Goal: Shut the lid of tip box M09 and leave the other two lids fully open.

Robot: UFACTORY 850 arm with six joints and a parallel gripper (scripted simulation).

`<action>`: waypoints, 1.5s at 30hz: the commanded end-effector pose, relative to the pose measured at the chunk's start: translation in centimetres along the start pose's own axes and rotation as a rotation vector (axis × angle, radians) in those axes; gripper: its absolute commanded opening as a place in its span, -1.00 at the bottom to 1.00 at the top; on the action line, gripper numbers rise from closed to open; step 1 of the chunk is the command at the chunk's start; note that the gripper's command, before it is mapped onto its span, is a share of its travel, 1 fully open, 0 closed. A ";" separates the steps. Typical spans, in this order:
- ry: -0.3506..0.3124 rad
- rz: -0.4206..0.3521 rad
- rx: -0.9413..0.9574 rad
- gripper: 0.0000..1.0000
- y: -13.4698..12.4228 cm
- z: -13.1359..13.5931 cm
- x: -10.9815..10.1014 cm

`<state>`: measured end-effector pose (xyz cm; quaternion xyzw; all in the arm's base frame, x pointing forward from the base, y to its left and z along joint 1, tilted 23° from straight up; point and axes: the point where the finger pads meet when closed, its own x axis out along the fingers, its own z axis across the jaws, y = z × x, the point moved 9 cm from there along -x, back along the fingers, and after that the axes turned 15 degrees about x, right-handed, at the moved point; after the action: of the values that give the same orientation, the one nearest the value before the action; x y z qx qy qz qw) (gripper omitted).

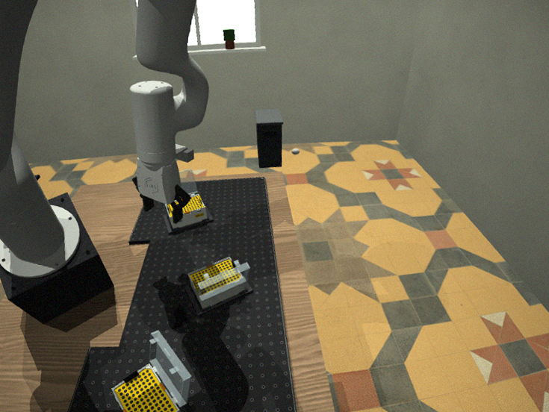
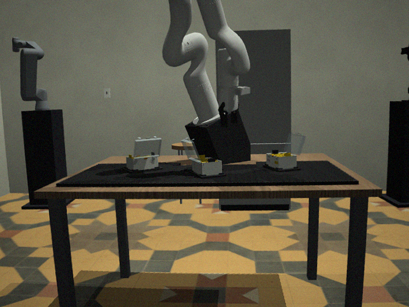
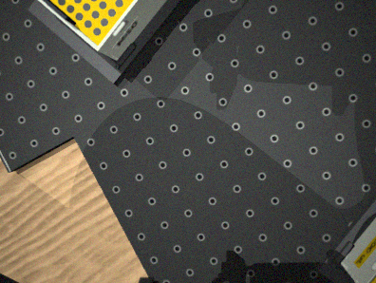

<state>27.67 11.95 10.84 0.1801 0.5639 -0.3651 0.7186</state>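
Three tip boxes with yellow racks sit on the black perforated mat (image 1: 214, 248). The far box (image 1: 191, 211) has a clear lid that stands open; this box is on the right in the exterior view (image 2: 281, 160). The middle box (image 1: 218, 281) has its lid tilted open, away from the rack. The near box (image 1: 150, 390) has a grey lid standing upright. My gripper (image 1: 163, 205) is open and empty, and hangs above the mat beside the far box. In the wrist view a box corner with a sticker (image 3: 102, 21) is at top left and another corner (image 3: 363, 252) at bottom right. I cannot read the stickers.
Bare wood of the table (image 3: 52, 218) shows at the mat's stepped edge, below left in the wrist view. The arm's black base (image 1: 40, 266) stands on the table beside the mat. A dark cabinet (image 1: 268, 137) stands on the floor beyond the table.
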 end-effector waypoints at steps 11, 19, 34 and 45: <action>-0.109 0.124 0.122 1.00 -1.1 -1.1 0.2; -0.168 0.252 0.349 1.00 -2.0 -1.9 0.5; -0.262 0.459 0.718 1.00 -2.9 -3.5 1.3; -0.326 0.602 0.974 1.00 -3.0 -4.7 2.0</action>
<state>23.07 12.25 8.78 0.5328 0.2019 -0.3980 0.7190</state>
